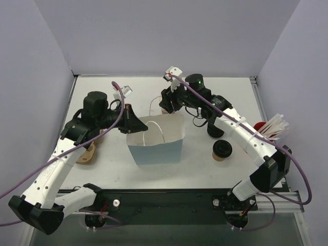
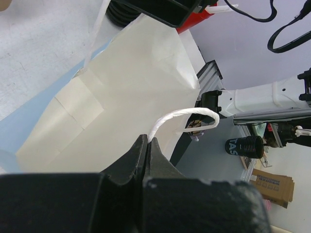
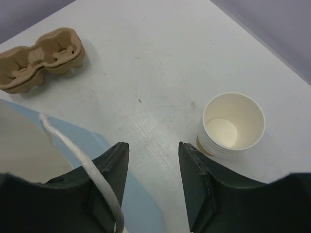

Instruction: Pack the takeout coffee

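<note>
Lavender walls close round a white desk [image 1: 230, 92]. The takeout coffee [image 1: 222, 149], a tan cup under a black lid, stands upright on it. It is well behind the right fingers [image 3: 194, 184], back along their own arm and beside the forearm, and it is not yet packed.

Those fingers stand apart with nothing between them; bare desk shows through the gap. They hang over the back corner of a blue paper bag [image 1: 156, 151], and one white cord handle [image 3: 73, 150] lies loose across one finger. With nothing gripped, this hand looks free to go back for the cup.

The left fingers [image 2: 136, 158] are pinched tight on the other cord [image 2: 187, 115] at the opposite rim of the bag. This is most likely to set the light bag up and open its mouth before the cup goes in.

Ahead of the right fingers sit a stack of lidless cups [image 3: 231, 121], near them, and a pulp cup carrier [image 3: 41, 60] farther off. Neither belongs in the bag.
</note>
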